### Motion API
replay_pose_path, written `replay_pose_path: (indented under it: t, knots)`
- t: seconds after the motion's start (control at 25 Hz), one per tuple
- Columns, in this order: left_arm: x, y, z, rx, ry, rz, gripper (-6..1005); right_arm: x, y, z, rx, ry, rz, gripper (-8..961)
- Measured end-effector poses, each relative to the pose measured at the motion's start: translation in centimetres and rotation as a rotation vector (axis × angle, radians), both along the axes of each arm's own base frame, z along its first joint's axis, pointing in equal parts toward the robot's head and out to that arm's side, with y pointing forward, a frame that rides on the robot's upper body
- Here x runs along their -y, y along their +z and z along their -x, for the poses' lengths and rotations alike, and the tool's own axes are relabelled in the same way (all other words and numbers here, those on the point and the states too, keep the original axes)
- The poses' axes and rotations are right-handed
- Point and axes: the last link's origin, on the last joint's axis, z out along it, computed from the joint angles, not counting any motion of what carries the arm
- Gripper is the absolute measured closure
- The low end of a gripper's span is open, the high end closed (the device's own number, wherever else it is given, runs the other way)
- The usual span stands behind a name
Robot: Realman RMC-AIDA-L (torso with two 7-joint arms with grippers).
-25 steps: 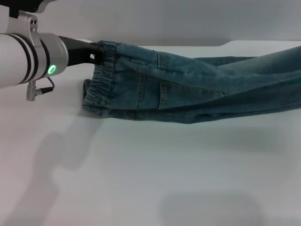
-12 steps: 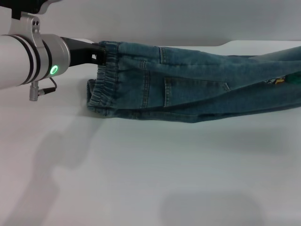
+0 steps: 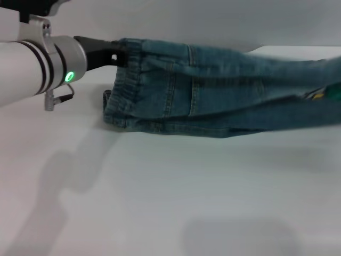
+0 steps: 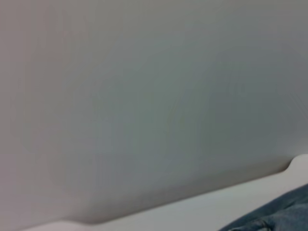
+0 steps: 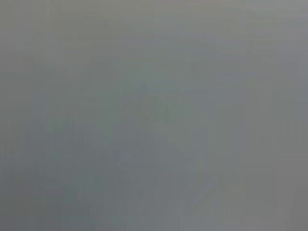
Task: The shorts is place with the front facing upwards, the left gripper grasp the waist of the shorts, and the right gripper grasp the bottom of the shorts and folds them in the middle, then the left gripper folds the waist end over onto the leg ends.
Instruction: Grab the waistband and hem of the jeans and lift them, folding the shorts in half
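Gripping the elastic waist of the shorts, the left gripper has its dark fingers closed on the band's upper corner, with that corner raised off the table; just beyond the grip the gathered waistband hangs down and its lower part seems to rest on the white surface; further out from the gripper the denim runs toward the robot's right as a long doubled strip, leg ends leaving the head view at its edge.

Judging by the two layers of cloth and the raised edge, the fold along the middle is the step in hand, the near half being brought over the far one; the next move would call for laying the lifted edge flat and even with the lower edge, then the left gripper carrying the waist end across onto the leg ends.

The right gripper is out of sight in every view, so whether it holds the bottom of the shorts cannot be told; a small green and yellow patch sits at the far end, its nature unclear; the left wrist view shows only a corner of denim, the right wrist view nothing distinct.
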Motion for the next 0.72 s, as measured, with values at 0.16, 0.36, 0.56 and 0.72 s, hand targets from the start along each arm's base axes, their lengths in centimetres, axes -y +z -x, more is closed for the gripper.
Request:
replay_pose_path:
  t: [0.16, 0.36, 0.56, 0.72]
  knots:
    - [-0.4, -0.9, -0.8, 0.021, -0.088, -0.04, 953, -0.2, 1.0, -0.1, 0.002, 0.007, -0.048, 934]
    - [-0.9, -1.0, -1.1, 0.041, -0.097, -0.054, 951, 0.0, 1.9, 0.1, 0.005, 0.016, -0.084, 776]
    - [-0.9, -0.7, -1.0, 0.061, -0.104, -0.079, 761, 0.3, 1.1, 0.2, 0.025, 0.025, -0.069, 579]
    - [-0.8, -0.6, -0.8, 0.066, -0.103, -0.087, 494, 0.5, 0.4, 0.2, 0.029, 0.029, -0.057, 403]
